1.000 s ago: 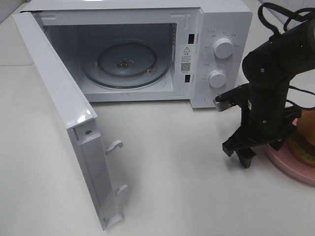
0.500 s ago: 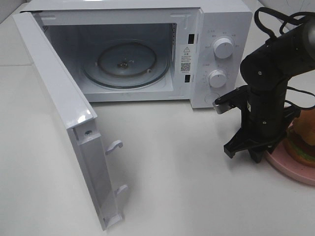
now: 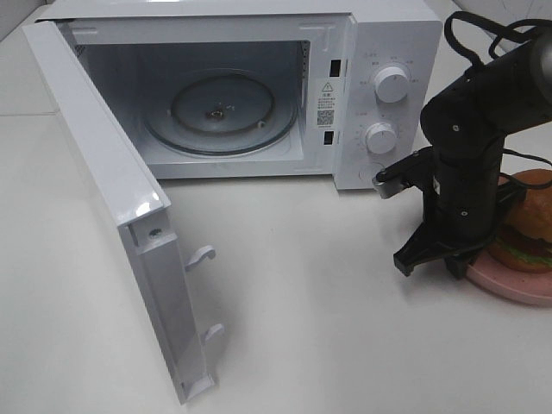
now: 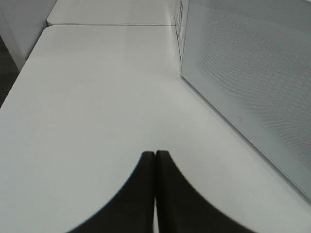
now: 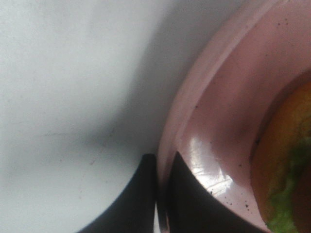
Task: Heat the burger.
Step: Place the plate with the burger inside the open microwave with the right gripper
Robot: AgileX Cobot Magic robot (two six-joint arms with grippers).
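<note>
The burger (image 3: 529,231), with a golden-brown bun, lettuce and a dark patty, sits on a round pink plate (image 3: 516,290) at the right table edge. My right gripper (image 3: 460,262) points down at the plate's left rim. In the right wrist view my right gripper (image 5: 163,167) is shut on the pink plate's rim (image 5: 214,102), one finger outside it and one inside, with the burger (image 5: 286,160) just beyond. My left gripper (image 4: 155,156) is shut and empty, well above the bare table; it is out of the high view.
The white microwave (image 3: 392,43) stands at the back with its door (image 3: 103,181) swung wide open to the left and a glass turntable (image 3: 220,108) inside. The door's outer face (image 4: 252,73) is close beside my left gripper. Bare table lies between microwave and plate.
My right gripper has closed on the plate's rim. The burger shows more fully past the arm and sits slightly higher in the view. The left arm has not changed.
</note>
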